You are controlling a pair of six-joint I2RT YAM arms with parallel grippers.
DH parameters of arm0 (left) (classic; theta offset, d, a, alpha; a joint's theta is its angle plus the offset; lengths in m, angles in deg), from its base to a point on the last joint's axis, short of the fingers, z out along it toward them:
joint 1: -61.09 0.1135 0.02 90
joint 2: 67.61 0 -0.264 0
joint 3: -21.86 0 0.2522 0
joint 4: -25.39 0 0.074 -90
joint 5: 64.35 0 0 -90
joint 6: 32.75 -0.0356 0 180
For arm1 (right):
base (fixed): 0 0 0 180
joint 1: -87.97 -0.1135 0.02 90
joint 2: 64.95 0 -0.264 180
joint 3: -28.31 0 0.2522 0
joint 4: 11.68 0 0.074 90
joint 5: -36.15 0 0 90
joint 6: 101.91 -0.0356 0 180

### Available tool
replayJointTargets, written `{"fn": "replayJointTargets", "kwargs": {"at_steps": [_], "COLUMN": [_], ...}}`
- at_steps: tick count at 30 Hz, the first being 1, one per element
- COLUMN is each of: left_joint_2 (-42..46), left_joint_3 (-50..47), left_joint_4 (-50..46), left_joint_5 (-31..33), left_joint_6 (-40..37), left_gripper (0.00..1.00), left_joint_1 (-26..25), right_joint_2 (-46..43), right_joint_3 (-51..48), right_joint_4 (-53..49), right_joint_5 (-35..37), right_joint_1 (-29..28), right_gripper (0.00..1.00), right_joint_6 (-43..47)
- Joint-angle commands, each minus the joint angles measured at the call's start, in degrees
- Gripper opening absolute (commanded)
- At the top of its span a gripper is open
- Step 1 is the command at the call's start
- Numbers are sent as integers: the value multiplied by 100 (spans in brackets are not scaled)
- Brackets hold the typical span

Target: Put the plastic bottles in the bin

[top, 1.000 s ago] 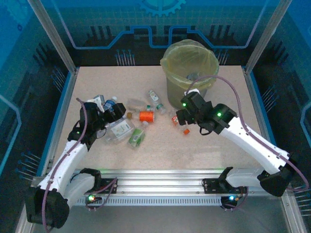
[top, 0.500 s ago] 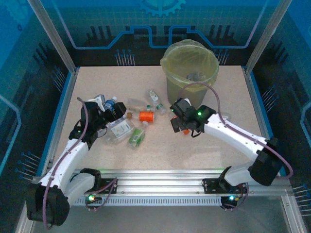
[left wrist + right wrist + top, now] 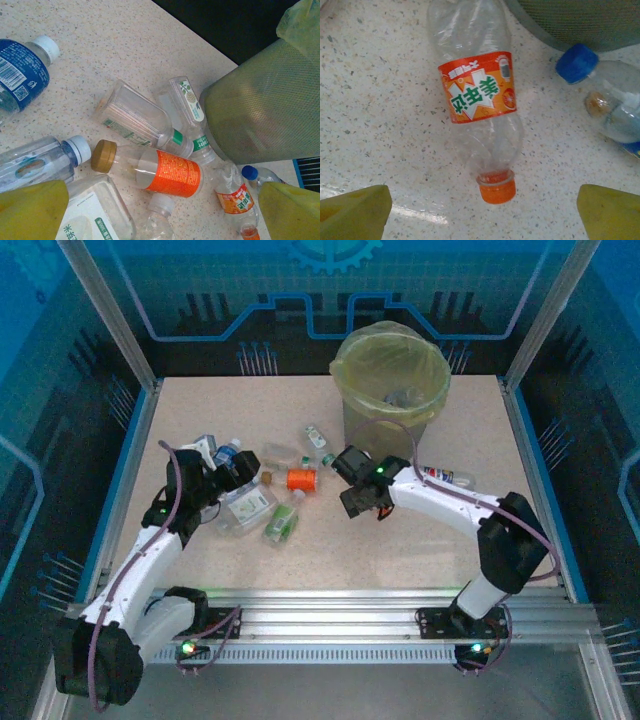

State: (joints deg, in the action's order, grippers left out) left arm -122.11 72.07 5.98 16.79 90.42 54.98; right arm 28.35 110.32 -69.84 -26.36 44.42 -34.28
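Several plastic bottles lie left of the bin [image 3: 392,375]. My right gripper [image 3: 482,215] is open and hovers over a clear bottle with an orange label [image 3: 480,95], its yellow fingertips [image 3: 355,212] on either side of the orange cap [image 3: 496,190]. In the top view this right gripper [image 3: 358,502] sits just below the left part of the bin's base. My left gripper [image 3: 160,220] is open above the pile, over an orange-labelled bottle with a gold cap [image 3: 170,172] and a white-capped one [image 3: 160,215]. In the top view the left gripper [image 3: 238,477] hangs over the pile's left part.
A blue-capped bottle [image 3: 605,95] lies against the bin wall [image 3: 570,20], right of the orange-capped one. A blue-labelled bottle [image 3: 20,75], a clear square bottle [image 3: 132,117] and a green-labelled bottle [image 3: 192,112] lie beyond my left gripper. Blue side rails [image 3: 128,455] edge the table.
My right arm has swung left and come down from beside the bin to over the orange-capped bottle. The left arm and the pile have not moved.
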Motion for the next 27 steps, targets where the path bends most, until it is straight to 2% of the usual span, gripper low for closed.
{"fn": "replayJointTargets", "kwargs": {"at_steps": [1,7,27], "left_joint_2": [1,-2,-78], "left_joint_3": [-68,-75,38], "left_joint_4": [53,21,-24], "left_joint_5": [-63,-55,-133], "left_joint_6": [52,23,6], "left_gripper": [99,99,99], "left_joint_1": [48,48,47], "right_joint_2": [186,463,1335], "right_joint_3": [110,110,559], "right_joint_4": [278,463,735], "right_joint_5": [-219,-404,-735], "right_joint_1": [175,363,637], "right_gripper": [92,86,80], "right_joint_6": [143,255,698]}}
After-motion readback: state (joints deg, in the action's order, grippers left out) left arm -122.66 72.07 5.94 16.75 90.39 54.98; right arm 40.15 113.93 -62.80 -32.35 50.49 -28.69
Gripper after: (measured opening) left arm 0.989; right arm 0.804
